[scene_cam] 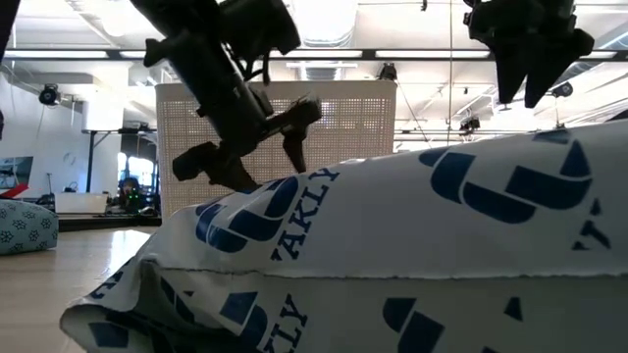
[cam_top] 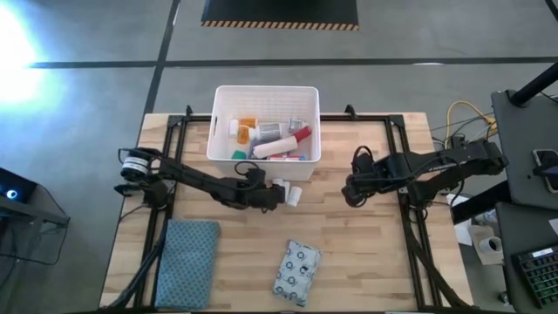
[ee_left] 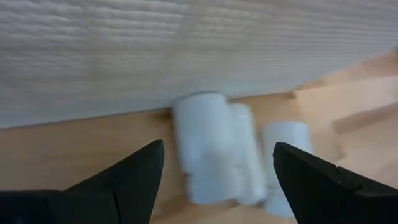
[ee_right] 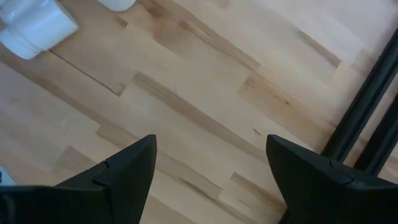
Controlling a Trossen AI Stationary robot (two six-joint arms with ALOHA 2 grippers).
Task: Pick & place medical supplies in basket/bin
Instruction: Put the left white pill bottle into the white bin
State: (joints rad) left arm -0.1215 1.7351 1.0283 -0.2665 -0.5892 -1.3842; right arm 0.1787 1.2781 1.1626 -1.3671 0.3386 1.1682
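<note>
Beside the white bin [cam_top: 225, 94], the left gripper [ee_left: 214, 180] spreads around white bottles [ee_left: 214, 152]; the right gripper [ee_right: 211, 174], also spread, hovers farther off.

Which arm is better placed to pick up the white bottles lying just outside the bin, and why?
Left. The left gripper is open right beside the white bottles near the bin; its wrist view frames them between its fingers. The right gripper hovers farther away over bare table.

Grey concrete floor [cam_top: 87, 87], bright ceiling lights [scene_cam: 334, 20]
</note>
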